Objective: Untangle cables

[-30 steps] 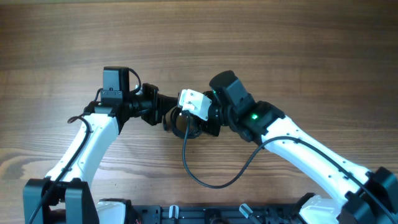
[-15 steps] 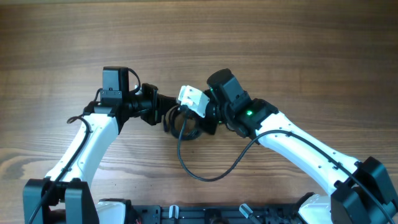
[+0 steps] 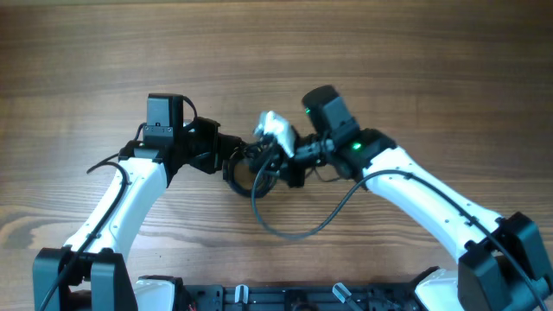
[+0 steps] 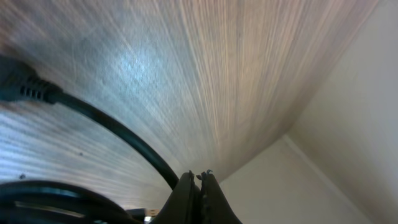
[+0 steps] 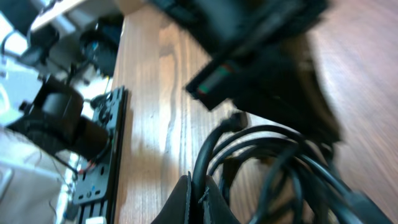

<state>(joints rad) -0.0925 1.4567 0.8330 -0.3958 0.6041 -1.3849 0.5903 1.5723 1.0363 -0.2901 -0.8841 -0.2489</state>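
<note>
Robotics lab: wood-grain table (image 3: 389,52), two white arms (image 3: 121,200).

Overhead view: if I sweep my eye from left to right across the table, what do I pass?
left arm → left gripper → cables, bunched in a knot → right arm

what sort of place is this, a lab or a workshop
Most likely a robotics lab bench: a left arm and a right arm mounted at one edge of a wooden table, with a clump of black cables between them.
</note>
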